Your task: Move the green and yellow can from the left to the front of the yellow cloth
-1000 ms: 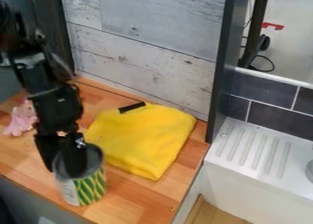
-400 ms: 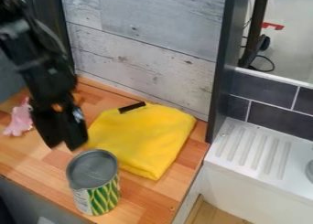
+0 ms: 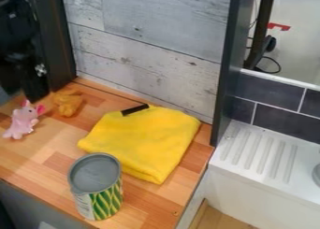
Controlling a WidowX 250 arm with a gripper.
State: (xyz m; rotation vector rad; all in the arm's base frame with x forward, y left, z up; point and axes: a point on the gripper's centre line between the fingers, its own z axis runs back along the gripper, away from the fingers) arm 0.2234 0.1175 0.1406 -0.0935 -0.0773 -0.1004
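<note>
And here's the backdrop: pale, weathered planks (image 3: 147, 60) with dark knots and grain, rising behind a smooth counter (image 3: 47, 165) of wooden blocks. Over on the right, dark rectangular tiles (image 3: 284, 123) with light grout sit above a glossy white ridged drainboard (image 3: 269, 151).

Centre stage, the yellow cloth (image 3: 147, 139), soft and matte, folded into a rough square, with 1 short black strip (image 3: 135, 110) at its back edge. Right in front stands the can (image 3: 97, 186), an upright cylinder on the counter near its front edge: round grey metal top, raised rim, wavy green-and-yellow label. It's close by the cloth; whether they touch, I can't tell.

Up at the far left, the black gripper (image 3: 32, 85) is well apart from the can, near 2 small toys: 1 pink (image 3: 24, 121) with pointy ears, 1 lumpy orange (image 3: 67, 102). Jaws released or clenched? Can't tell from here!
</note>
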